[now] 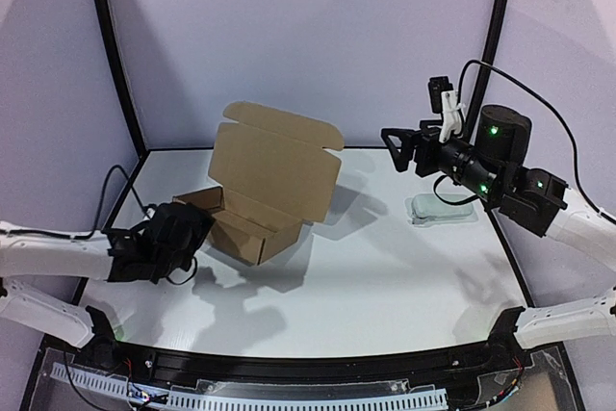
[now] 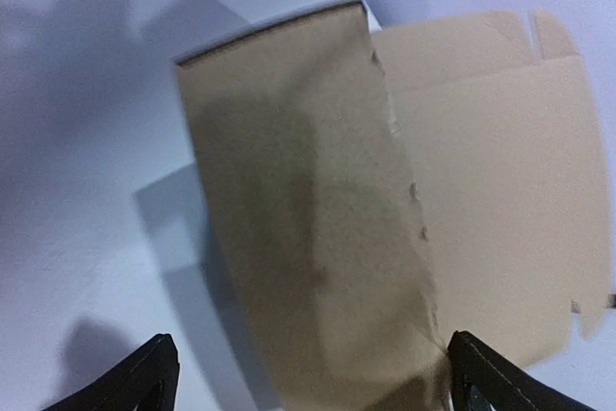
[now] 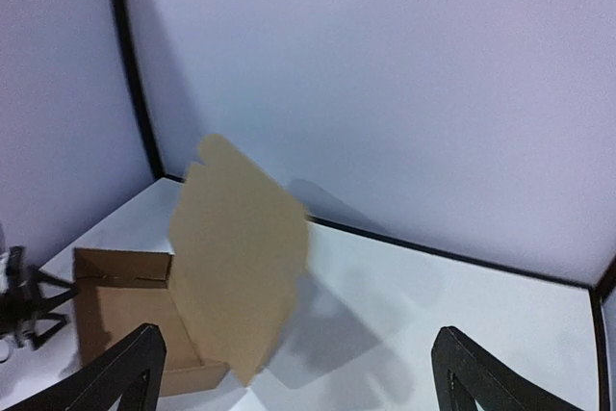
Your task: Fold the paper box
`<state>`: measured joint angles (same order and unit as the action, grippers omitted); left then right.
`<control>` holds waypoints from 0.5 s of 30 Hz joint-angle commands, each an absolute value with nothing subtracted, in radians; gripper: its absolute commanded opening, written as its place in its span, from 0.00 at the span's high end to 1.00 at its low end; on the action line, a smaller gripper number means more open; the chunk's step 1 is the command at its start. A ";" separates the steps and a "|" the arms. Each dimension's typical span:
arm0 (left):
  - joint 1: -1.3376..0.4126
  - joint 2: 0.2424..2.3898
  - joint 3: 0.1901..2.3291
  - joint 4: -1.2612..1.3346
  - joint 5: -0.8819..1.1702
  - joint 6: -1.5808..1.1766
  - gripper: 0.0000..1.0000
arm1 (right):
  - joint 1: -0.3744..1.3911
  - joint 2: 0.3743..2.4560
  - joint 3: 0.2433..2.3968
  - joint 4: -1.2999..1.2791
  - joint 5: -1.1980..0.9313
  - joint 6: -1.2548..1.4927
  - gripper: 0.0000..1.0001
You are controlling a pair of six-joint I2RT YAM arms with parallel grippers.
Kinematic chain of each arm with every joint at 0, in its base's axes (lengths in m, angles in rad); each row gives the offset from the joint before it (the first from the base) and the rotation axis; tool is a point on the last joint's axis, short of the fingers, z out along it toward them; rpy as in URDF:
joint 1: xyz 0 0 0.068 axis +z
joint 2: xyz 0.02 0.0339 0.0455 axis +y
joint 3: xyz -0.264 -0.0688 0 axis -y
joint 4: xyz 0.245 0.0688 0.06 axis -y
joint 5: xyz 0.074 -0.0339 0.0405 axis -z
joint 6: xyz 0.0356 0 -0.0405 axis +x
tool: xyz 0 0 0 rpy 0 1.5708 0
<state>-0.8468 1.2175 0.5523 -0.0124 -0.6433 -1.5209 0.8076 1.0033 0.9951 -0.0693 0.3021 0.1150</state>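
The paper box is brown cardboard, left of the table's middle. Its shallow tray rests on the table and its lid stands upright behind the tray. My left gripper is low at the tray's left end. In the left wrist view its fingers stand wide apart, open, with a cardboard wall filling the space between them. My right gripper hangs open in the air to the right of the lid, apart from it. From the right wrist, the box lies ahead and to the left, with nothing between the fingers.
A small pale green-grey case lies on the white table below my right arm. Black posts and pale walls close in the back and sides. The left gripper shows at the left edge of the right wrist view.
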 commanded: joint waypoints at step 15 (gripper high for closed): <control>-0.612 1.049 0.871 -0.744 -0.552 -1.041 0.01 | 0.491 1.056 0.994 -0.306 0.186 0.351 0.02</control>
